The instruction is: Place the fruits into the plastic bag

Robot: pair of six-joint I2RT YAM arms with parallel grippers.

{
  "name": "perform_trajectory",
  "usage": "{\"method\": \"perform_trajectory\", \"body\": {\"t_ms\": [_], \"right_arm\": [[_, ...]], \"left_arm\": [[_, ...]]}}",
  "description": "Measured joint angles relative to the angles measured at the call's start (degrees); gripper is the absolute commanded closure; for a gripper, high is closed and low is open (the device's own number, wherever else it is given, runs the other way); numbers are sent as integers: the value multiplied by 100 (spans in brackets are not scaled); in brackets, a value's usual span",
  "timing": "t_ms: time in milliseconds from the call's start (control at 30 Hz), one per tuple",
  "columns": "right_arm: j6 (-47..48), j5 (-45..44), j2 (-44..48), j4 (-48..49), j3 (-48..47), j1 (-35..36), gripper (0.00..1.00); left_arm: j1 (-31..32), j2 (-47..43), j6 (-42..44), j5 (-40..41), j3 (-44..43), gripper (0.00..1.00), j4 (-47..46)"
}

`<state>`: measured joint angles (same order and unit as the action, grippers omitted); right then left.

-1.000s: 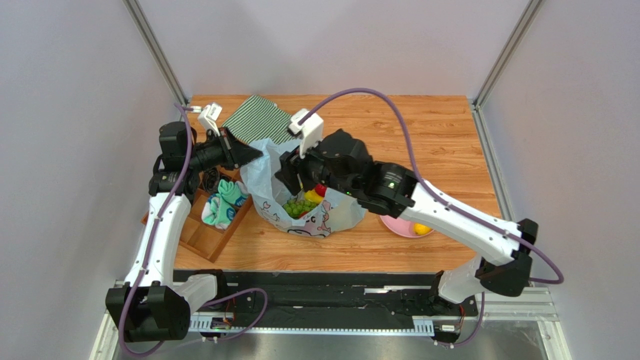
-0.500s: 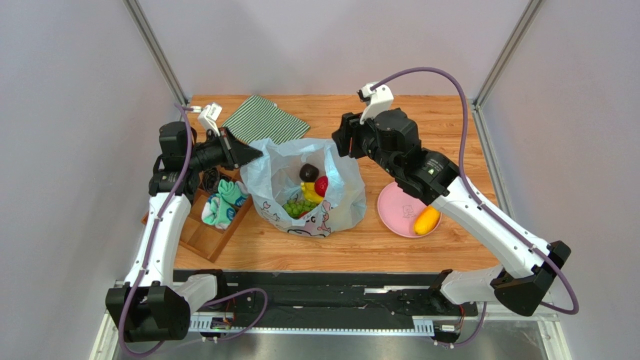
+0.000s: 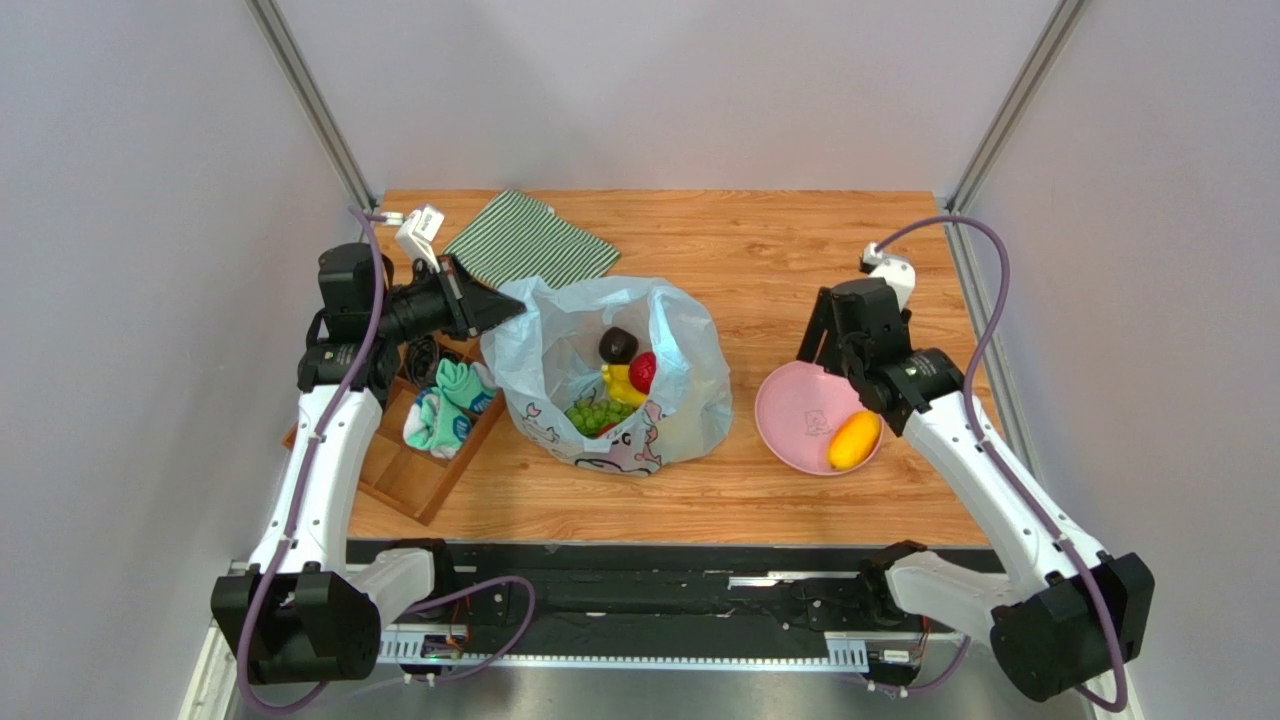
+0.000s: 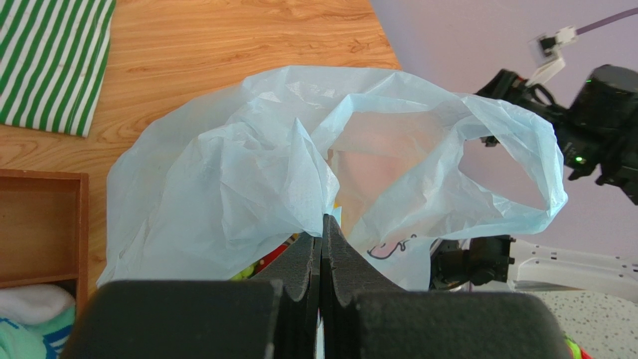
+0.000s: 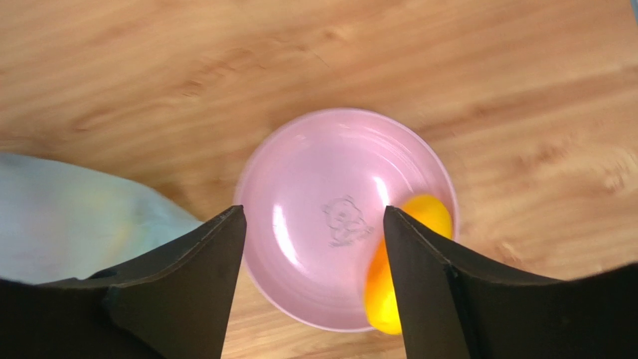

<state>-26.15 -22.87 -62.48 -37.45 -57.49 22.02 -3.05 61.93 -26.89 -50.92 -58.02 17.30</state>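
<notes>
1. Over the table, seen from above, your left gripper (image 3: 489,312) is pinching the left rim of the plastic bag (image 3: 676,413), its jaws pressed together on the film and holding the mouth open. The bag is sitting mid-table, with an avocado (image 3: 615,344), a red apple (image 3: 643,371), a banana (image 3: 621,389) and green grapes (image 3: 592,413) lying inside. Your right gripper (image 3: 822,336) is hanging above the far edge of the pink plate (image 3: 784,413), just right of the bag; the mango (image 3: 854,440) is resting on the plate's near-right side. A green striped cloth (image 3: 534,237) is lying behind the bag. A wooden tray (image 3: 394,473) holding rolled socks (image 3: 446,408) is sitting to its left, under your left arm.
2. Through the left wrist camera, you are seeing the fingers closed tight on a bunched fold of the bag. The crumpled film is blocking most of the fruit, and only slivers of red and green are showing beneath it.
3. Through the right wrist camera, the fingers are standing apart and gripping nothing, with the plate lying below between them. The right finger is covering part of the mango, and the bag's edge is showing at the left, just beside the plate.
</notes>
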Motion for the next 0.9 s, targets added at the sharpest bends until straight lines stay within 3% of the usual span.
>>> {"method": "perform_trajectory", "body": {"t_ms": [433, 900], "right_arm": [[-553, -33, -566, -334, 1027, -1025, 12], [-776, 269, -1025, -201, 1449, -1235, 24]], "left_arm": [[0, 0, 0, 0, 0, 100, -2], [0, 2, -22, -2, 0, 100, -4]]}}
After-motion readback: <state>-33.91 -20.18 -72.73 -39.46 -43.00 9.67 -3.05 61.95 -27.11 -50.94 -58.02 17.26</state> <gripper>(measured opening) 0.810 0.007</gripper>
